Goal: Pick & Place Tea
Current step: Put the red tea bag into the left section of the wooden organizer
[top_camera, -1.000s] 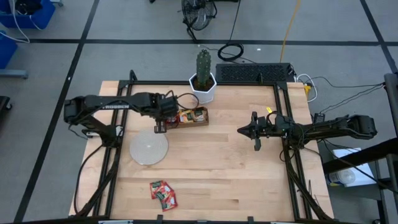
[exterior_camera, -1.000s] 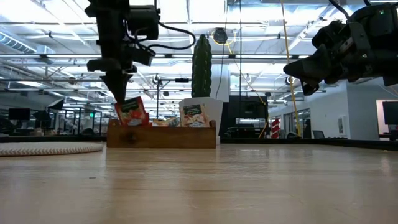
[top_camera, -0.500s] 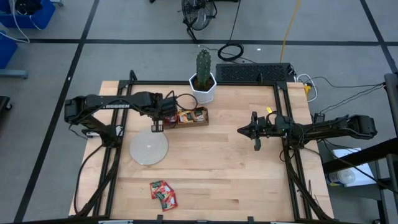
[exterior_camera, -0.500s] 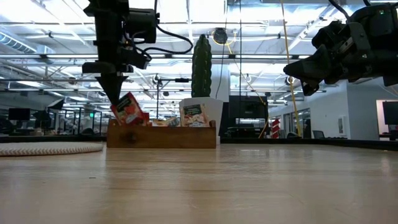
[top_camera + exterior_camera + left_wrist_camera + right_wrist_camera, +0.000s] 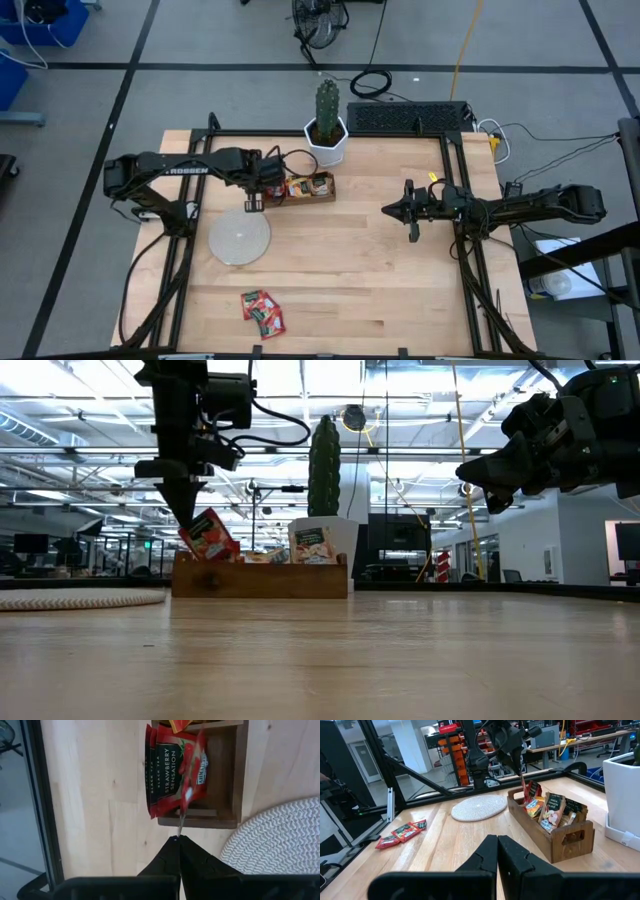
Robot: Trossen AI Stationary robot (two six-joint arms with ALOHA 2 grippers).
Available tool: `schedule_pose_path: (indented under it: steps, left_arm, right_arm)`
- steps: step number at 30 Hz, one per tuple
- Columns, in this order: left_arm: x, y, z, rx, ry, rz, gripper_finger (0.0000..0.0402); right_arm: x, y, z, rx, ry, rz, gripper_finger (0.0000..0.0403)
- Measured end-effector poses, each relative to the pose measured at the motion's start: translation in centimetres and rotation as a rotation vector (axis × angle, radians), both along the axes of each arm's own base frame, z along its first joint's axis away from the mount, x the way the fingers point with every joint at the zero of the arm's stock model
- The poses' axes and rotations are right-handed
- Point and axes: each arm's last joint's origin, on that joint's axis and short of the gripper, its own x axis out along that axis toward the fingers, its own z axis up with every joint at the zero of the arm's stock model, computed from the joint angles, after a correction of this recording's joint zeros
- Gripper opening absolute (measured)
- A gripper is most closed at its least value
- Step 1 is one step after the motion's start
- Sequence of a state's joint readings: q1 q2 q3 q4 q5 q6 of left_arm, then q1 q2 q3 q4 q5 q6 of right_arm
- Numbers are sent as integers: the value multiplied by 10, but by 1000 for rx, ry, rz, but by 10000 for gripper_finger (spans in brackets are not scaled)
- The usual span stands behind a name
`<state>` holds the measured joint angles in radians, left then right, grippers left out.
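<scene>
We are at the placing step: our left gripper is pinched shut on the top edge of a red sachet, tilted over the end compartment of the tray at about 11 o'clock on the table. It seems partly in already. Next, we part the fingers and lift clear. More red sachets lie at 7 o'clock. Our right gripper waits closed and empty at 3 o'clock.

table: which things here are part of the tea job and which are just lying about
Job: red sachets on the table; red sachets in the tray; left gripper.
Lying about: disc, cactus, right gripper waiting over bare table.
</scene>
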<state>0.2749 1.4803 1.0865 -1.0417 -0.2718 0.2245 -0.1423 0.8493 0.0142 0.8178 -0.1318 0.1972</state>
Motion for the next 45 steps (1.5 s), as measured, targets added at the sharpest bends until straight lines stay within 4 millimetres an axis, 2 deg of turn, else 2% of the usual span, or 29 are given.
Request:
schedule_pose_path:
  steps: [7,15,19,25,29,35,45]
  left_arm:
    - [-1,0,2,-14,8,22,2]
    - [12,3,32,-23,-4,39,1]
    - [30,5,31,-49,150,37,1]
    - [74,3,23,-54,363,-10,1]
    - [93,1,17,-45,389,-60,1]
    - [98,-1,13,-44,407,-84,0]
    - [92,-1,24,-35,346,13,0]
  right_arm:
    - [0,0,0,0,0,0,0]
    - [0,0,0,0,0,0,0]
    - [0,0,0,0,0,0,0]
    - [0,0,0,0,0,0,0]
    - [0,0,0,0,0,0,0]
    - [0,0,0,0,0,0,0]
    - [0,0,0,0,0,0,0]
